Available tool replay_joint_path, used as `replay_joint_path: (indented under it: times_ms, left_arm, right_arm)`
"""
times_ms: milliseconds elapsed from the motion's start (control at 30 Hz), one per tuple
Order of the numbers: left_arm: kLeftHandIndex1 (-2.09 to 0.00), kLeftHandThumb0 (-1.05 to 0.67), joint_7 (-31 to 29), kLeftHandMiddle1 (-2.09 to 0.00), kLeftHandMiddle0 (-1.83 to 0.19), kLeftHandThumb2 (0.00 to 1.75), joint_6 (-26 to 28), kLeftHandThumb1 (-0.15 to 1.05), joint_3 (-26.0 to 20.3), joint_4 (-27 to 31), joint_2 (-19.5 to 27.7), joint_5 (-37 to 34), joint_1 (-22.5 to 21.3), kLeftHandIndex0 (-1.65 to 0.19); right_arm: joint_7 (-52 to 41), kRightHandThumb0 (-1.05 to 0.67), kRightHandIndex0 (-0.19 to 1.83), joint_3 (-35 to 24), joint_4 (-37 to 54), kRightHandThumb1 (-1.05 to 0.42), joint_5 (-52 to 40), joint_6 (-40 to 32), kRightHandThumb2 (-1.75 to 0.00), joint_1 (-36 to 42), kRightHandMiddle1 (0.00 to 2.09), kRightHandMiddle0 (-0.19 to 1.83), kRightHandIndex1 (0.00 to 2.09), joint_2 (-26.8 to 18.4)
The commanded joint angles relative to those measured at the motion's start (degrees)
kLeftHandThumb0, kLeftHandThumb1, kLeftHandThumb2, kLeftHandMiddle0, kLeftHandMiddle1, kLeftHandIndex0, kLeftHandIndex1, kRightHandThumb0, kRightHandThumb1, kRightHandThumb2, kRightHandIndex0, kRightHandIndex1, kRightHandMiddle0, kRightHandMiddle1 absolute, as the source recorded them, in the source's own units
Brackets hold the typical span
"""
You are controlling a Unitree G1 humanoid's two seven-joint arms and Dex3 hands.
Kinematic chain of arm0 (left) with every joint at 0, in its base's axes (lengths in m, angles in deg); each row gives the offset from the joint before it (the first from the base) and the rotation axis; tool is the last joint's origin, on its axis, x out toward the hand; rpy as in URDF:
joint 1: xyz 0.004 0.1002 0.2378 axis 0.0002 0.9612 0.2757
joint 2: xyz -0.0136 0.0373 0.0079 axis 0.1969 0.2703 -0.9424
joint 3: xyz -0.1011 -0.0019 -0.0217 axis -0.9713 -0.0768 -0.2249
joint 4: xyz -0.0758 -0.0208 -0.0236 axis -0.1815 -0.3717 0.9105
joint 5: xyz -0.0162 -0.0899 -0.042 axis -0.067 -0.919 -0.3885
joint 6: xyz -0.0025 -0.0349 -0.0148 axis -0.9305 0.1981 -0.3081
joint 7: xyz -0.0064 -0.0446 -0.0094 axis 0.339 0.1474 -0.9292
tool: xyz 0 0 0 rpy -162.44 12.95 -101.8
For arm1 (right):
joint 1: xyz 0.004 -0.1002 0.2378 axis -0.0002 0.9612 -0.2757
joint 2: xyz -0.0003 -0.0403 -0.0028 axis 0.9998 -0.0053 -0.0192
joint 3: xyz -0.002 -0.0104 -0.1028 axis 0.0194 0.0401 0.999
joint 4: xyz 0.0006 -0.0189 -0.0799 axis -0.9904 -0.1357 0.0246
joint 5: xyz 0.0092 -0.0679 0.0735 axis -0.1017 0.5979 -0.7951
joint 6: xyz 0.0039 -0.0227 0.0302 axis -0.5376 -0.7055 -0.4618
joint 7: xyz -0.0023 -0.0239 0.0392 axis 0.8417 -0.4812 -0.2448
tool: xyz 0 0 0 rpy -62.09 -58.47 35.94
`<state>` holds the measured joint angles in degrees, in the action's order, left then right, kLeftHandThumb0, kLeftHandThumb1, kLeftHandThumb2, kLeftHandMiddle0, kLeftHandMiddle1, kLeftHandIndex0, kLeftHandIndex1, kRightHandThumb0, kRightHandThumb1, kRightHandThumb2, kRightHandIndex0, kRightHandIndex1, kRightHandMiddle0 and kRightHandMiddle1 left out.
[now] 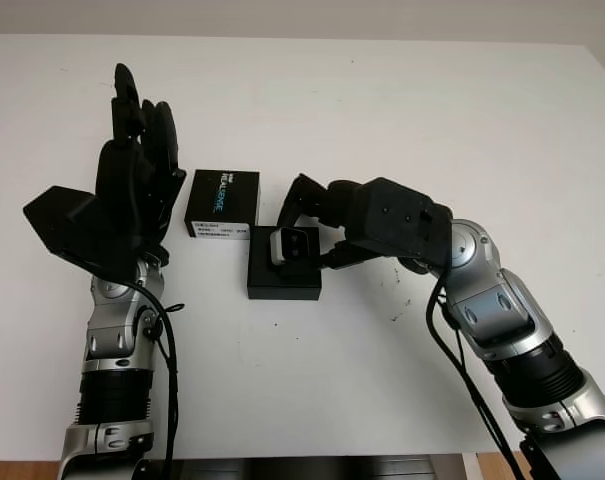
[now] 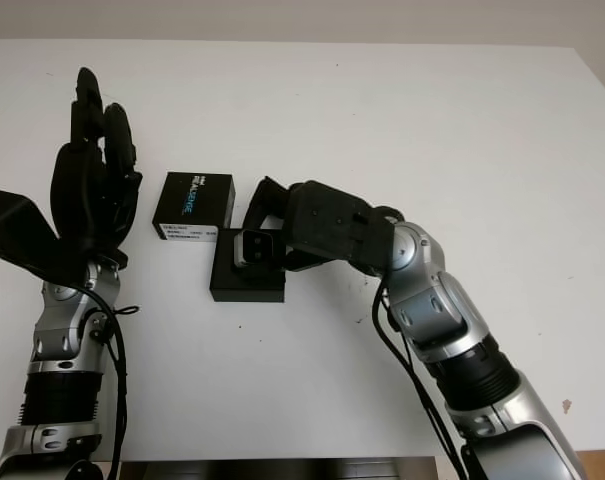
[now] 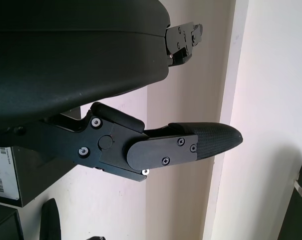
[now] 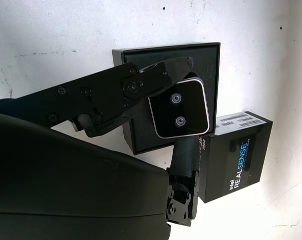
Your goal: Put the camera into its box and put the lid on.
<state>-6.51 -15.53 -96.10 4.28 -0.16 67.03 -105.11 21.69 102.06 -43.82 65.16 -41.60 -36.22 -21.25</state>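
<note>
The right robot hand (image 1: 302, 215) had its fingers closed on the camera (image 1: 289, 245), a small silver-edged block with a dark face, and held it over the open black box (image 1: 283, 278) on the white desk (image 1: 402, 110). In the right wrist view one finger (image 4: 155, 77) pressed one side of the camera (image 4: 180, 108) and another finger (image 4: 184, 152) pressed the opposite side, with the box's (image 4: 210, 70) dark interior directly behind it. Whether the camera touched the box floor could not be told. The camera's dark front face, with two round lenses, was turned up and toward the robot, tilted rather than flat. The line of its lenses ran across the desk from front to back, roughly at right angles to the box's near edge.

The lid (image 1: 222, 203) lay just beyond the box and slightly to its left, close to or touching its far edge. Its top read "intel REALSENSE" in white and blue lettering (image 4: 239, 165), and a white barcode label (image 4: 231, 118) ran along its near side; the smaller print was unreadable.

The left robot hand (image 1: 137, 160) was open and empty, raised upright above the desk just left of the lid.
</note>
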Motion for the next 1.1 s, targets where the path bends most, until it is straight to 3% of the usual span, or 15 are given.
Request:
replay_joint_path:
  times_ms: [0,100,200,300,833,967,1067]
  left_arm:
    - [0.00,-0.71,0.06,0.00,0.19,0.53,-0.12,1.05,0.06,1.33,-0.17,0.13,0.08,0.19]
    - [0.00,-0.71,-0.02,0.00,0.19,0.54,-0.23,1.05,0.10,1.33,-0.03,0.23,0.10,0.19]
    - [0.00,-0.71,0.20,0.00,0.19,0.54,-0.15,1.05,0.11,1.49,-0.11,0.36,0.13,0.19]
    - [0.00,-0.71,-0.22,0.00,0.19,0.54,-0.31,1.05,-0.01,1.33,-0.19,-0.13,0.06,0.19]
    - [0.00,-0.71,-0.31,0.00,0.19,0.54,-0.09,1.05,0.08,1.59,-0.14,0.08,0.34,0.19]
    - [0.00,-0.72,-0.23,0.00,0.19,0.54,-0.26,1.05,0.13,1.46,-0.26,0.21,0.40,0.19]
    - [0.00,-0.72,-0.21,0.00,0.19,0.54,-0.33,1.05,0.19,1.49,-0.30,0.32,0.54,0.19]
  right_arm:
    - [-0.52,-0.40,0.16,0.78,-0.12,-1.05,0.40,-1.32,-0.16,1.41,1.97,0.01,0.00,-0.37]
    - [-2.03,-0.44,0.05,1.14,0.58,-1.05,0.18,-3.72,-0.14,0.89,1.83,-0.11,0.00,-0.69]
    - [-4.33,-0.50,-0.11,1.80,0.44,-1.05,0.12,-3.77,-0.12,0.20,1.22,-0.18,0.01,-1.70]
    - [-5.34,-0.54,-0.16,2.36,0.22,-1.05,0.61,-2.52,-0.11,-0.06,0.93,-0.19,0.01,-2.38]
    - [-5.71,-0.60,-0.17,2.22,-0.57,-1.05,1.50,1.16,-0.07,0.70,0.91,-0.19,0.03,-2.88]
    - [-4.45,-0.60,-0.17,0.10,-1.59,-1.02,0.50,7.48,-0.05,1.36,0.93,-0.19,0.03,-3.20]
    - [-4.30,-0.58,-0.19,-2.80,-4.14,-0.96,-2.37,18.00,-0.04,1.31,0.83,-0.19,0.01,-3.70]
